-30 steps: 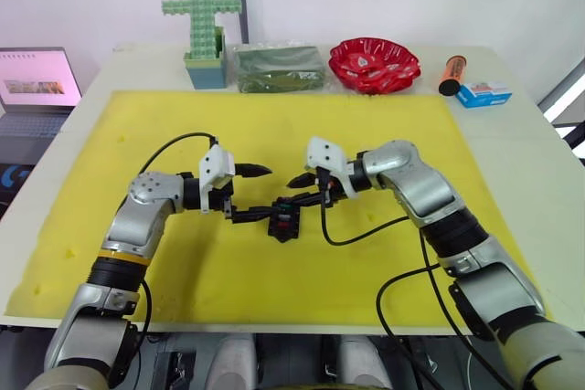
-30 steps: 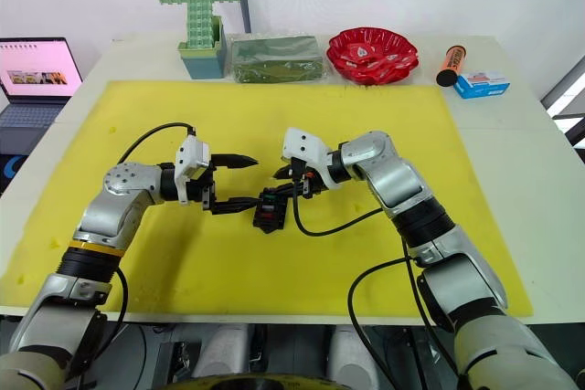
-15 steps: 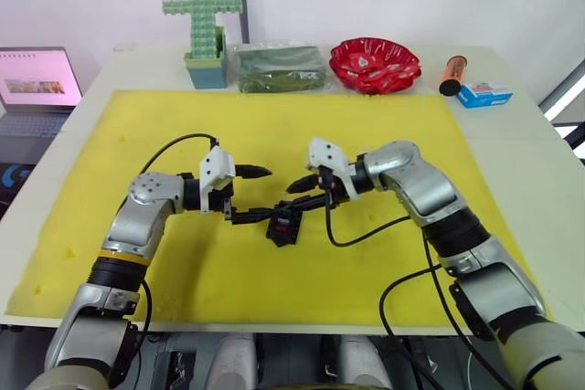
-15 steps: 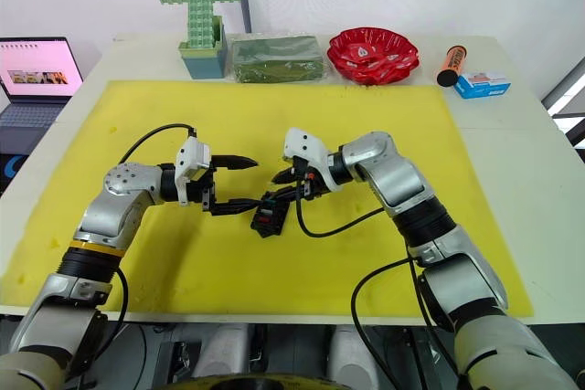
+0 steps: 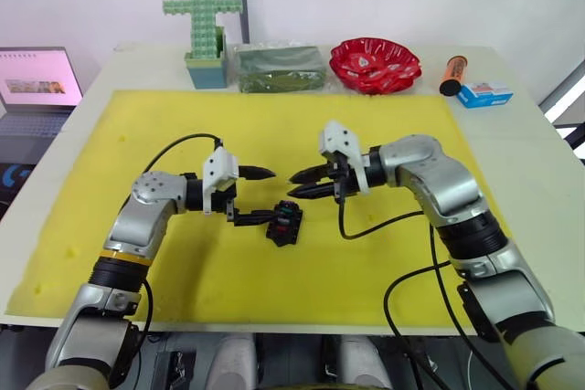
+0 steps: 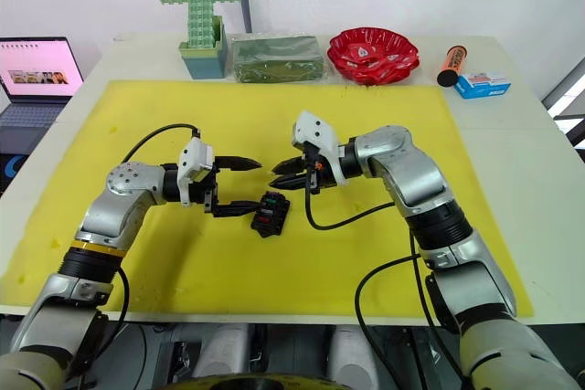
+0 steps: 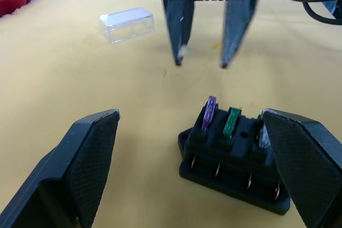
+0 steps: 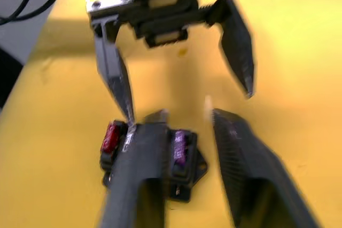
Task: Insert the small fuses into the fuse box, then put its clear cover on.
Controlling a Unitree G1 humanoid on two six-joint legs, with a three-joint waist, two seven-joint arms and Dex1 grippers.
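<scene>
Two grippers face each other over a yellow mat (image 5: 366, 125), with the fuse box (image 5: 285, 223) between and just below them.

Largest to smallest: the mat carries everything; the left gripper (image 5: 257, 195) has its jaws spread wide apart, the lower finger's tip touching the fuse box's side, the upper one in the air above it. The right gripper (image 5: 298, 185) has its jaws slightly parted and holds nothing, its tips just above and beside the fuse box, apart from it. The fuse box sits tilted on the mat with a purple fuse (image 7: 210, 114), a green fuse (image 7: 231, 122) and a red fuse (image 8: 111, 137) standing in its slots. The clear cover (image 7: 127, 24) lies on the mat beyond the right gripper's jaws, well apart from the fuse box.
</scene>
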